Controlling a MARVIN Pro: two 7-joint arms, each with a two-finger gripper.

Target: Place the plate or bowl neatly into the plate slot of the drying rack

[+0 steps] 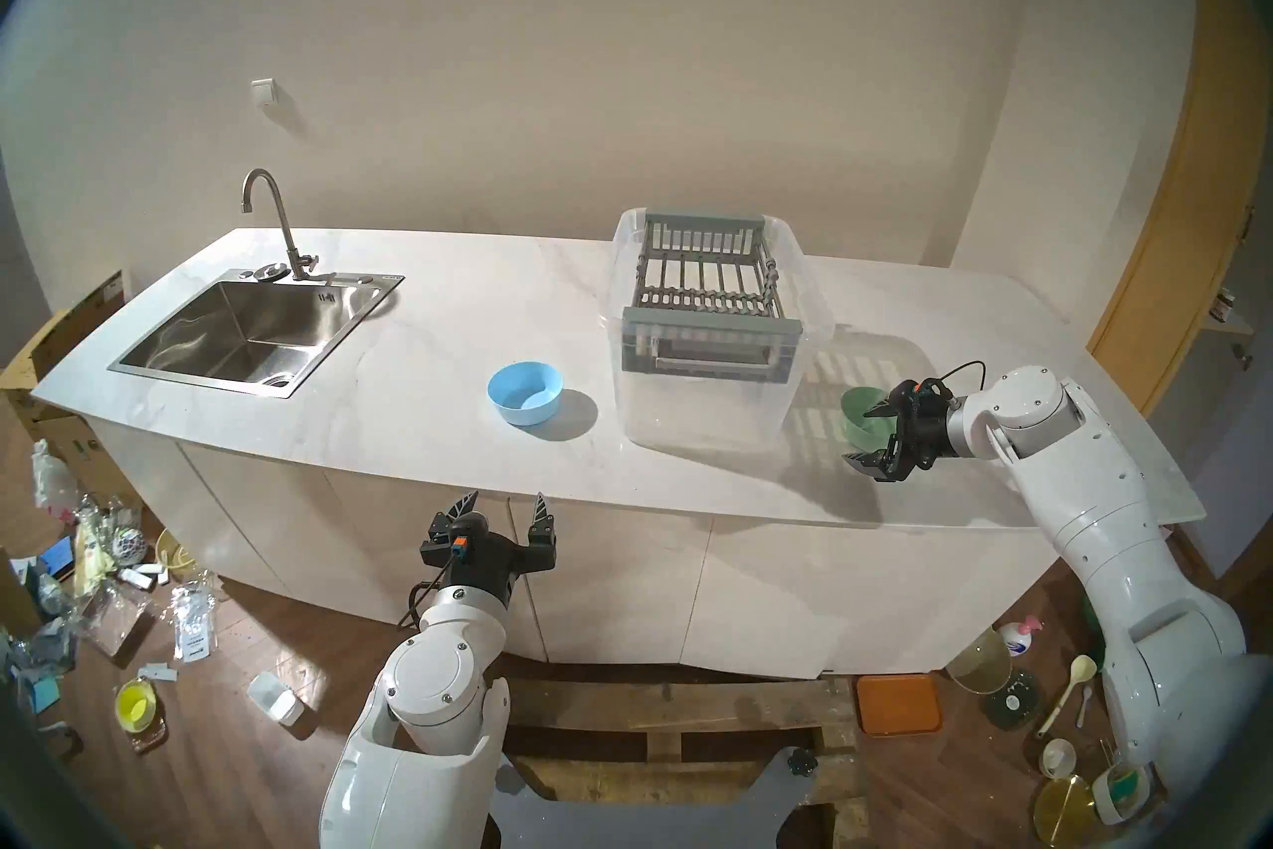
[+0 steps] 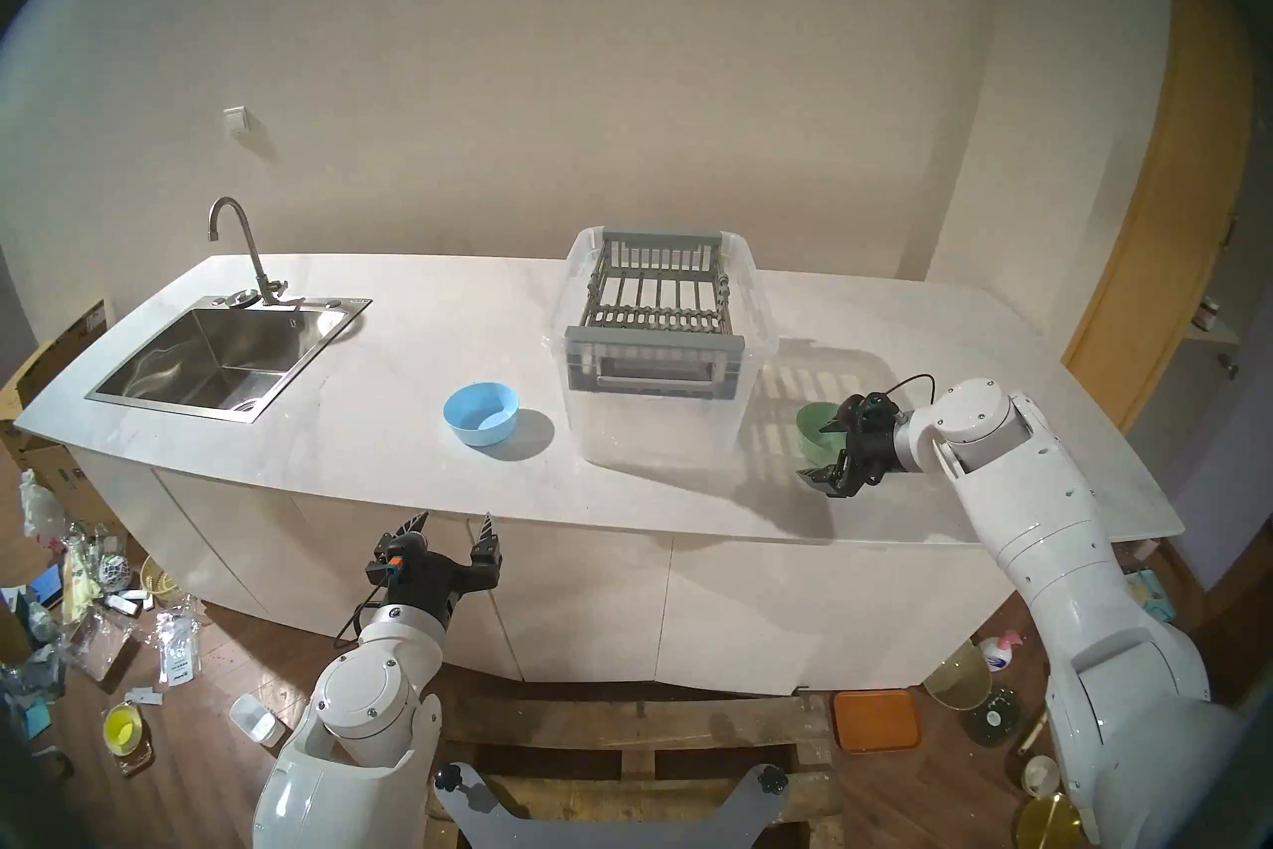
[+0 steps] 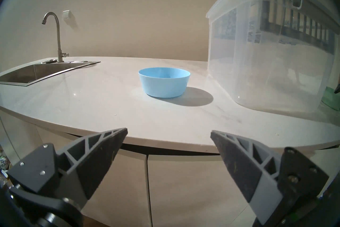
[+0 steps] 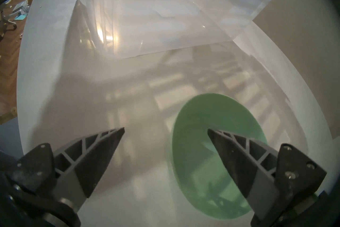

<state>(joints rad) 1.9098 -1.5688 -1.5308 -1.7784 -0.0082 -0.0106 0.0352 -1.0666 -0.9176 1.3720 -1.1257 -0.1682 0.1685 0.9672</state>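
Observation:
The grey drying rack (image 1: 709, 293) sits on top of a clear plastic tub (image 1: 709, 406) at the back of the white counter. Its plate slots (image 1: 713, 279) between the bars hold nothing. A light blue bowl (image 1: 527, 391) stands upright left of the tub, in the middle of the left wrist view (image 3: 164, 82). A green bowl (image 1: 857, 424) stands right of the tub. My right gripper (image 1: 861, 435) is open at the green bowl (image 4: 211, 147), one finger over its inside and the other outside the rim. My left gripper (image 1: 505, 503) is open just in front of the counter's front edge, short of the blue bowl.
A steel sink (image 1: 241, 331) with a tall faucet (image 1: 275, 220) fills the counter's left end. The clear tub (image 3: 266, 73) rises well above both bowls. The counter's front edge (image 3: 165, 140) runs just beyond my left fingertips. Loose clutter covers the floor on both sides.

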